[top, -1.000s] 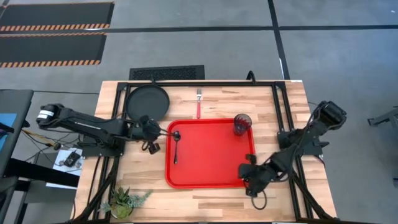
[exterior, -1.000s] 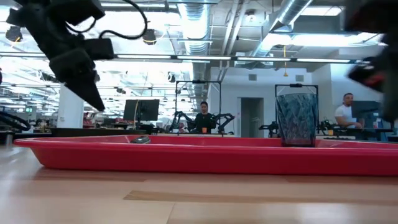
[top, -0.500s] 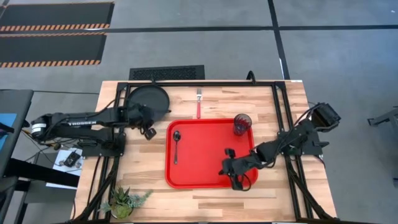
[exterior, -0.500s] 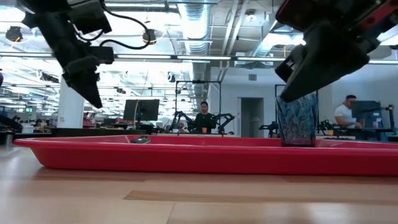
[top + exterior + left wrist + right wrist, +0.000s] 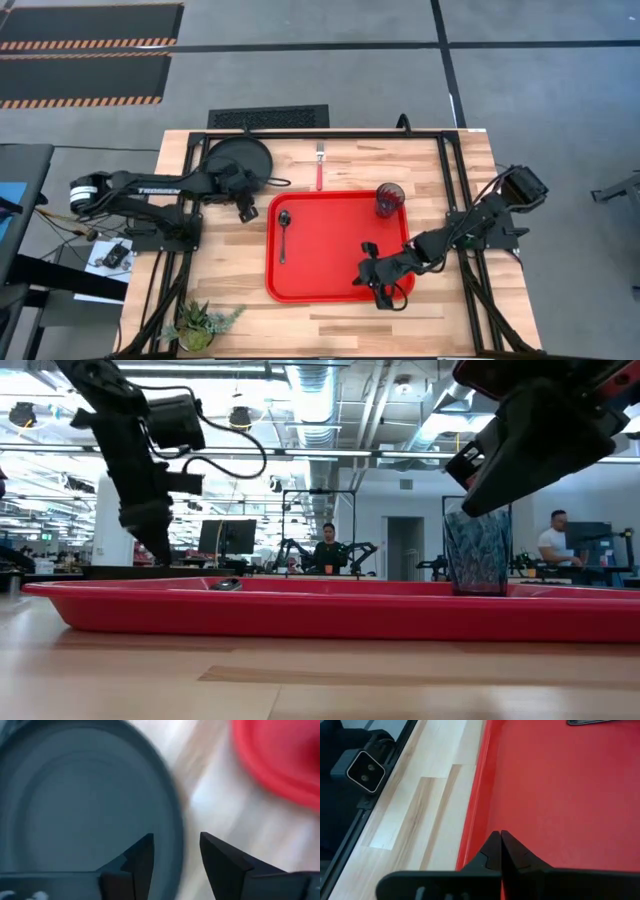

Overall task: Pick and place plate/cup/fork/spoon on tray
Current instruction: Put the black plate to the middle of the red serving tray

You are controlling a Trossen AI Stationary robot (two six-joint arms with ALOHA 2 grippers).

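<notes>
The red tray (image 5: 338, 285) lies mid-table with the dark spoon (image 5: 283, 235) flat on its left part and the smoky cup (image 5: 389, 199) upright in its far right corner. The red-handled fork (image 5: 320, 166) lies on the wood just beyond the tray's far rim. At the far left lies the black plate (image 5: 232, 160). My left gripper (image 5: 246, 203) is open at the plate's near right rim, which shows between its fingers in the left wrist view (image 5: 176, 855); whether they touch it does not show. My right gripper (image 5: 368, 268) hangs shut over the tray's near right part.
A small potted plant (image 5: 200, 326) stands at the table's near left corner. Black frame rails run along both side edges of the table. Bare wood lies between the plate and the tray and along the near edge. Beyond the table, people sit in the room (image 5: 328, 550).
My left gripper has left its place over the bare wood just left of the tray and swung toward the table's far left, ending at the plate's near right rim; the spoon has stayed flat on the tray. My right gripper has moved from the tray's near right corner leftward over the tray.
</notes>
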